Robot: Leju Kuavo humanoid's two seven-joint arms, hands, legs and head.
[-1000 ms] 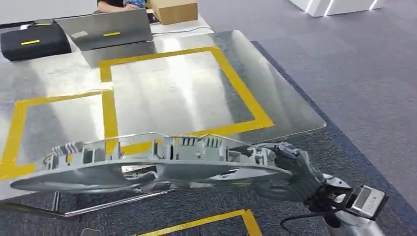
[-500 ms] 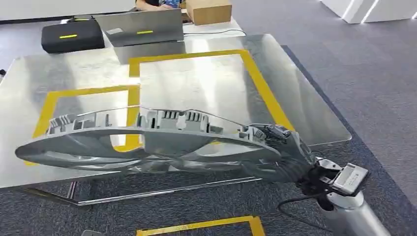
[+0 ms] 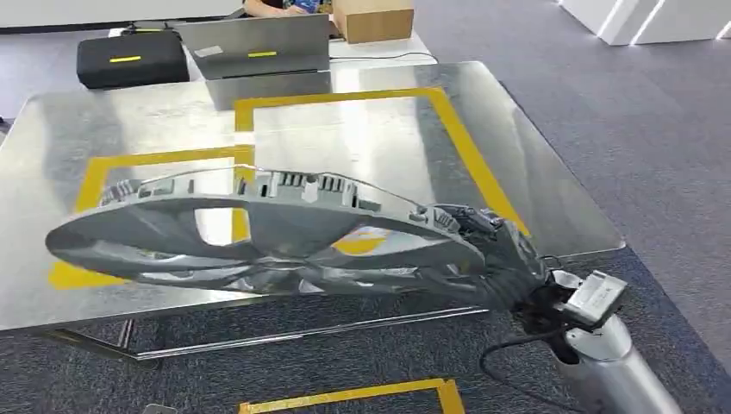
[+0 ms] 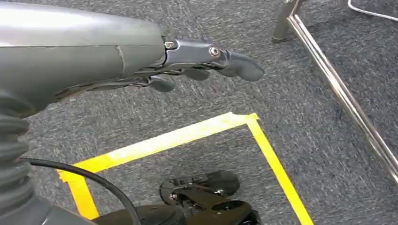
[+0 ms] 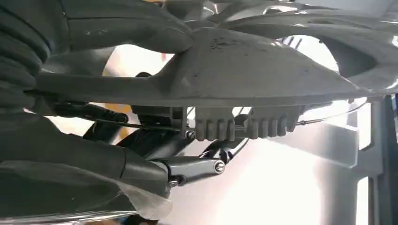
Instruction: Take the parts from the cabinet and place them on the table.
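Where it hangs over carpet, left hand [image 4: 206,58] empty; right hand [image 3: 496,259] gripping wheel cover [image 3: 259,237].

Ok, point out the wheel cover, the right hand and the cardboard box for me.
wheel cover [image 3: 259,233]: head view, on a broad spoke near the middle.
right hand [image 3: 500,259]: head view, on the dark fingers gripping the cover's rim.
cardboard box [image 3: 372,19]: head view, on its front face.

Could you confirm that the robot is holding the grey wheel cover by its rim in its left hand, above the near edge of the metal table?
Not quite: the right hand grips the grey wheel cover by its rim, as the head view shows. The left hand hangs over the carpet holding nothing, seen in the left wrist view. The rest stands: the cover is above the near edge of the metal table.
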